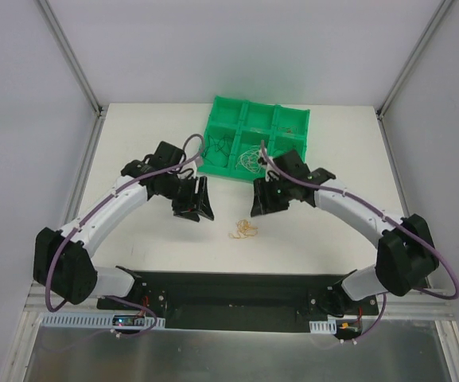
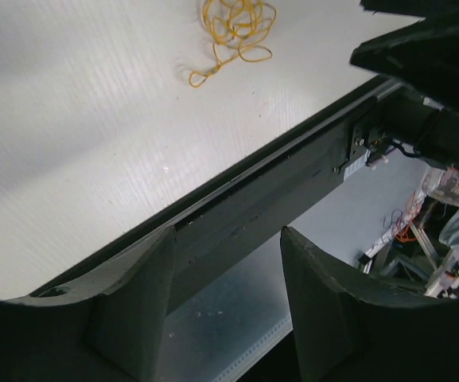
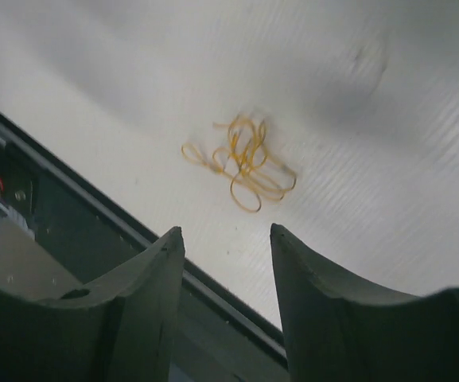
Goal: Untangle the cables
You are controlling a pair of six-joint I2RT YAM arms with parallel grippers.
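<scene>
The orange cable tangle (image 1: 243, 231) is lying loose on the white table (image 1: 149, 135), just below centre of the overhead frame. We've got the left gripper (image 1: 193, 203) and right gripper (image 1: 265, 199) either side of it, a bit higher up, both spread wide and holding nothing. More thin cables (image 1: 249, 159) sit in the green tray (image 1: 293, 119) near the top.

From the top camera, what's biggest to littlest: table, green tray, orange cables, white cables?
Largest: table.
Next: green tray.
Smallest: orange cables and white cables in the tray. Both are tiny and look about alike, so unranked.
</scene>
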